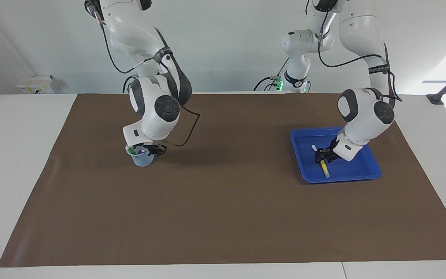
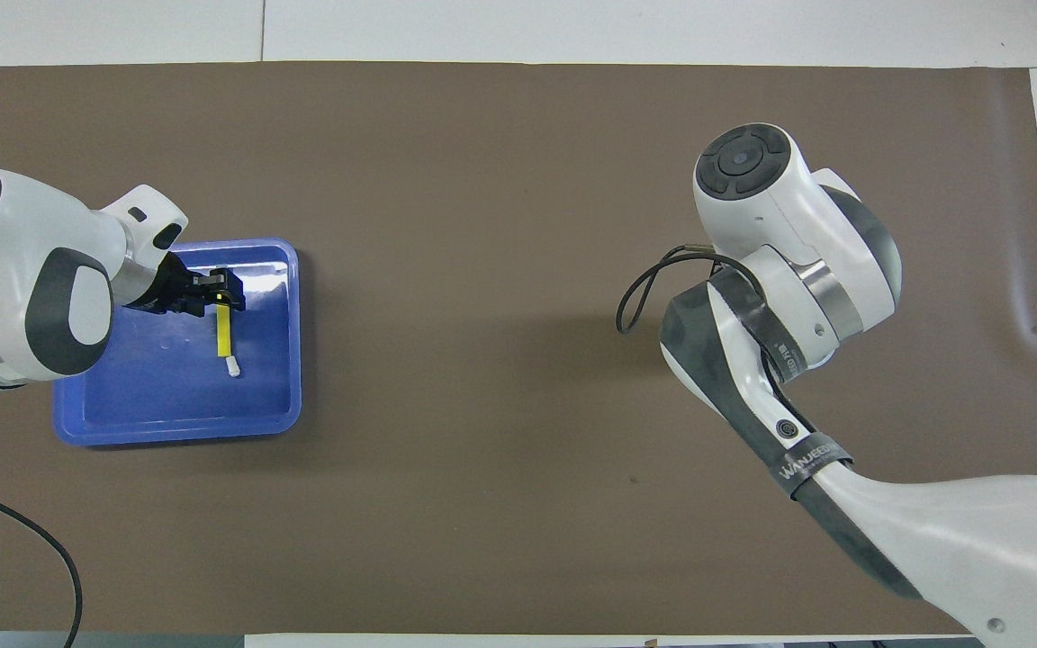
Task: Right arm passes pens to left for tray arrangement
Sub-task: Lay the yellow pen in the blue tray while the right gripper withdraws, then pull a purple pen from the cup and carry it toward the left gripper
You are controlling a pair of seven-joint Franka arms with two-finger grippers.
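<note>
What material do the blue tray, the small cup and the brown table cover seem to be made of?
The blue tray looks like moulded plastic: uniform bright colour, rounded corners, slight gloss. The small cup seems translucent plastic, since pens show dimly through its wall. The brown table cover is probably matte paper or thin sheet, with faint ripples near its edge.

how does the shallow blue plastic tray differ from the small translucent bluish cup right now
The shallow blue plastic tray is wide, flat and opaque; the small translucent bluish cup is narrow, upright and see-through. The tray holds the yellow pen lying flat, under the left gripper; the cup holds pens standing, under the right gripper. Both sit on the brown mat.
</note>
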